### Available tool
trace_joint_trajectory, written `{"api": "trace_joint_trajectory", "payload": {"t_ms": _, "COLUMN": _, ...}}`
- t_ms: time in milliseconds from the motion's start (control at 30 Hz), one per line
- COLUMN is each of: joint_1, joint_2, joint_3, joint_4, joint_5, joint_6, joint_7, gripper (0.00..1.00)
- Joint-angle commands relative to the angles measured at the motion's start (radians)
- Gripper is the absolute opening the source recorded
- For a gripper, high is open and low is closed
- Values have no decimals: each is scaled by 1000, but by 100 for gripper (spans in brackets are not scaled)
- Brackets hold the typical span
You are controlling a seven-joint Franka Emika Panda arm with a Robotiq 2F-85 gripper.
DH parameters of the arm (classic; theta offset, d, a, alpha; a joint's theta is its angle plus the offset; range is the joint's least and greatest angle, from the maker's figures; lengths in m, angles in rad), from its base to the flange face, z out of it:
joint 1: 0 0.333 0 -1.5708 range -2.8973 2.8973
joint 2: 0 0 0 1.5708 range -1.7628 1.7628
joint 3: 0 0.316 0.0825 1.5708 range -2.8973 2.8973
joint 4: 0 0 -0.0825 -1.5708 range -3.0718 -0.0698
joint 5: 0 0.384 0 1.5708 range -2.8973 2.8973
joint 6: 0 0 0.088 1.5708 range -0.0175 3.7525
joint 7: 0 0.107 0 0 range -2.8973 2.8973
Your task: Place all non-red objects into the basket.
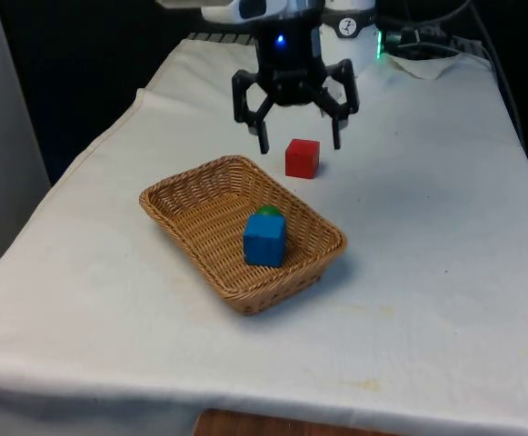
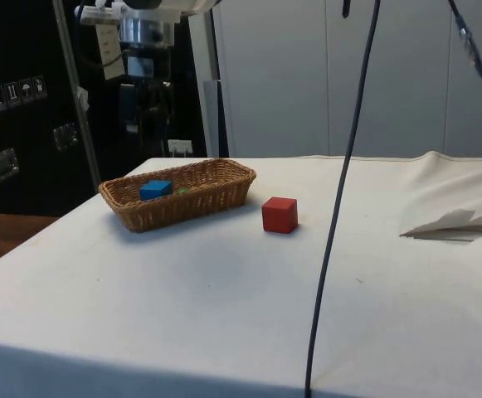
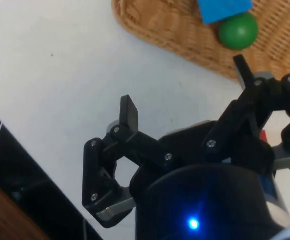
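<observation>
A wicker basket (image 1: 191, 213) (image 2: 216, 186) (image 3: 159, 27) lies in the middle of the table. Inside it sit a blue cube (image 1: 264, 239) (image 2: 155, 190) (image 3: 222, 9) and a green ball (image 1: 269, 212) (image 2: 180, 191) (image 3: 238, 31), the ball just behind the cube. A red cube (image 1: 302, 158) (image 2: 279, 215) rests on the cloth beyond the basket. My gripper (image 1: 300, 143) (image 3: 184, 90) hangs open above the table, over the basket's right side and near the blue cube, with nothing between its fingers.
White cloth (image 1: 427, 272) covers the table. A bunched fold of cloth (image 2: 460, 220) lies near the table's far end, and a dark cable (image 2: 340, 199) hangs down in front of the side view.
</observation>
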Motion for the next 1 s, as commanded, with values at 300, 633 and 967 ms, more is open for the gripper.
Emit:
{"api": "trace_joint_trajectory", "payload": {"t_ms": 300, "joint_1": 26, "joint_2": -56, "joint_3": 5, "joint_4": -29, "joint_5": -22, "joint_6": -55, "joint_7": 44, "gripper": 100}}
{"api": "trace_joint_trajectory", "payload": {"t_ms": 633, "joint_1": 31, "joint_2": -126, "joint_3": 24, "joint_4": -99, "joint_5": -16, "joint_6": -69, "joint_7": 48, "gripper": 100}}
{"api": "trace_joint_trajectory", "payload": {"t_ms": 967, "joint_1": 38, "joint_2": -234, "joint_3": 30, "joint_4": -191, "joint_5": -36, "joint_6": -98, "joint_7": 57, "gripper": 100}}
